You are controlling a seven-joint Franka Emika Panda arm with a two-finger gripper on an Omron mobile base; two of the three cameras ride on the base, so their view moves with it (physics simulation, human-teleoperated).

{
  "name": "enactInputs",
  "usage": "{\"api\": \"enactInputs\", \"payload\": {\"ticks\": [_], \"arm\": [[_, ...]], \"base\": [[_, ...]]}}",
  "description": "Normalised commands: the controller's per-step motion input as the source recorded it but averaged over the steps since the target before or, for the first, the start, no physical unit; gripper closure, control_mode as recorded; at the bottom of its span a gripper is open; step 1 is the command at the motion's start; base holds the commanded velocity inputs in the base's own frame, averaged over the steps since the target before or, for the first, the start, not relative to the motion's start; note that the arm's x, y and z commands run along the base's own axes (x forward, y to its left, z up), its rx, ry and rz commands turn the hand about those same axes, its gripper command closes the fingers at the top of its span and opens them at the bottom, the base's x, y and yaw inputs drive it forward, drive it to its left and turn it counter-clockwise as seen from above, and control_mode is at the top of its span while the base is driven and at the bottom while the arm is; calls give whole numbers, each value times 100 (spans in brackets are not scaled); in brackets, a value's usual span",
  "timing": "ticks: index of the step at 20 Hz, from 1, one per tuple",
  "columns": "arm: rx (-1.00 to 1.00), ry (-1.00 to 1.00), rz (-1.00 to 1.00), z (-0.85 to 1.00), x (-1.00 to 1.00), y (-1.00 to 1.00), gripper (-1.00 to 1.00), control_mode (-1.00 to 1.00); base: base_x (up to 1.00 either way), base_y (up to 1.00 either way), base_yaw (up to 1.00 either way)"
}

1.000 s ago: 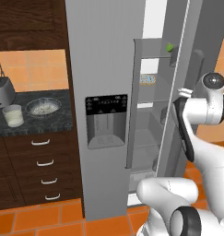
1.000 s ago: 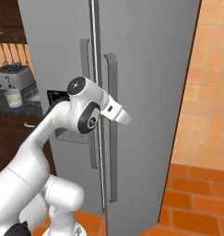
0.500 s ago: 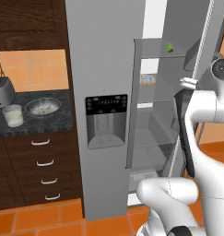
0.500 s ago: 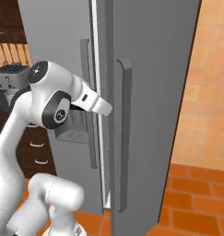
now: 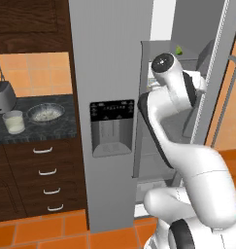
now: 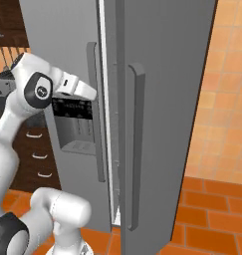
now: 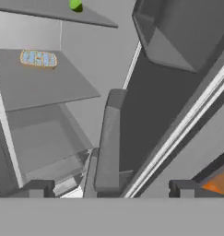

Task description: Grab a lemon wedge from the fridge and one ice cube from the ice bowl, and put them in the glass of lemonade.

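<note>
Inside the open fridge, on its top shelf, sits the lemon wedge, a tiny yellow-green piece. It is too small to tell which way its long axis or its point runs. In the hand view the wedge shows at the very top edge, on the highest grey shelf. One shelf lower lies a small flat pack, orange-rimmed with bluish contents.

The fridge's right door stands swung out, its long vertical handle upright. The white arm reaches into the gap between the two doors. The tool has its jaws spread wide and holds nothing; its two dark tips stand well apart, with a grey upright bar of the door between them.

On the dark counter to the left of the fridge, the glass of lemonade stands upright, just beside the ice bowl. A toaster stands behind the glass.
</note>
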Motion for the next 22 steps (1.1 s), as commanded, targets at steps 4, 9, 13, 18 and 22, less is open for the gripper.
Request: {"api": "enactInputs", "payload": {"ticks": [4,9,13,18,22], "arm": [[-31,18,-8,-21,82,0,-100,-100],[-12,2,-5,-54,58,-25,-100,-100],[0,-1,-5,-69,38,-55,-100,-100],[0,0,-7,-44,19,-91,-100,-100],[1,-4,-18,-2,-10,-100,-100,-100]], "base": [[0,0,0],[0,0,0],[0,0,0],[0,0,0],[0,0,0]]}}
